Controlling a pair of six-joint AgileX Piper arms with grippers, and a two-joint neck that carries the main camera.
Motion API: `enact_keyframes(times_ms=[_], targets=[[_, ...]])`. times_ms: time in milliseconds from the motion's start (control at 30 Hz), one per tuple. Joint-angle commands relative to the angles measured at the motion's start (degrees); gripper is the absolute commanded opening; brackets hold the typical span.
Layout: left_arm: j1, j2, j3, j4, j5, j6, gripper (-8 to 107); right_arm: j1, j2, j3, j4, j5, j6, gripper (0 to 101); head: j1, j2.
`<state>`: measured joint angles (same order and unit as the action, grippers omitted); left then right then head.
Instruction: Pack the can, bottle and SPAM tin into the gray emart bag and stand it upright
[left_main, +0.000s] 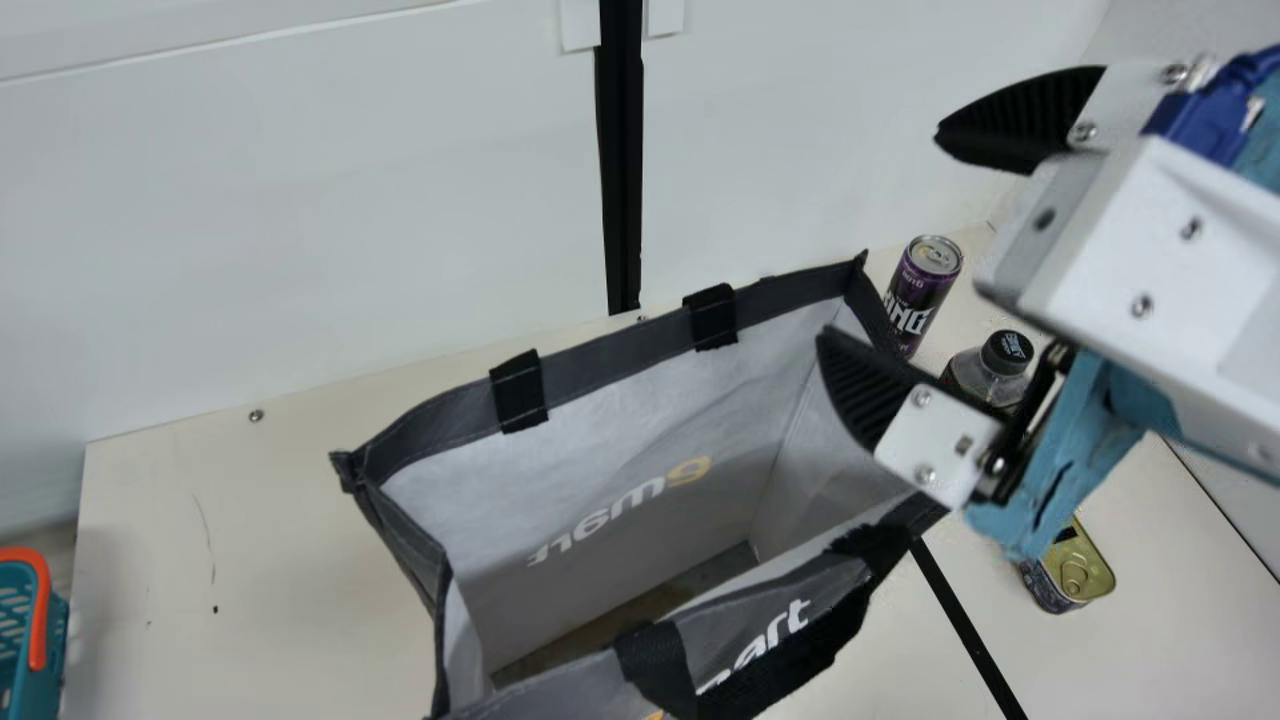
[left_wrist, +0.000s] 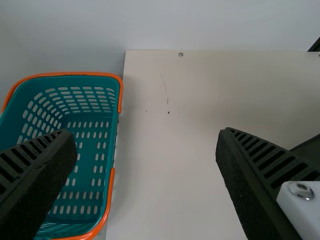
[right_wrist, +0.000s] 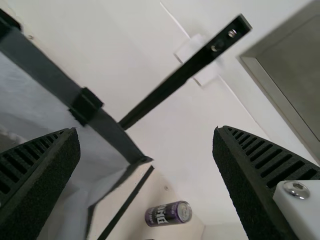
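Note:
My right gripper (left_main: 910, 260) is spread open above the bag's right end, nothing between its fingers; in the right wrist view the gripper (right_wrist: 147, 175) is likewise open. The gray bag (left_main: 600, 380) stands upright with its mouth open, also seen as a gray rim (right_wrist: 50, 75). Behind its right corner stands the purple can (left_main: 915, 290), also a can (right_wrist: 168, 213) in the right wrist view. The dark-capped bottle (left_main: 1000, 362) is partly hidden by the right gripper. Nearer the front lies the SPAM tin (left_main: 1075, 575). My left gripper (left_wrist: 145, 175) is open and empty.
A teal basket (left_wrist: 85, 150) with orange handles stands at the table's left edge, also a basket (left_main: 30, 640) in the main view. A white wall (left_main: 300, 220) with a black upright post (left_main: 620, 160) rises behind the cream table (left_main: 250, 560).

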<state>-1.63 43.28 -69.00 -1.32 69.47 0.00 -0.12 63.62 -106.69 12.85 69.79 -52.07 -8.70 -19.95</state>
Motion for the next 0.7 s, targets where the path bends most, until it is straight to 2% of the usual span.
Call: enact_keyframes(times_ms=[0,367,667], targets=[[0.0,0.0,0.0,0.0,0.0,0.0,90,-5.93,0.8,-0.26,2.44,0.11,-1.72,95,-1.3,-0.05],[0.0,0.0,0.0,0.0,0.0,0.0,90,-21.66,5.4,0.21,11.24,0.11,-7.71,95,-1.3,-0.05],[0.0,0.0,0.0,0.0,0.0,0.0,90,-28.46,8.1,2.67,12.86,0.11,-6.89,95,-1.3,-0.05]])
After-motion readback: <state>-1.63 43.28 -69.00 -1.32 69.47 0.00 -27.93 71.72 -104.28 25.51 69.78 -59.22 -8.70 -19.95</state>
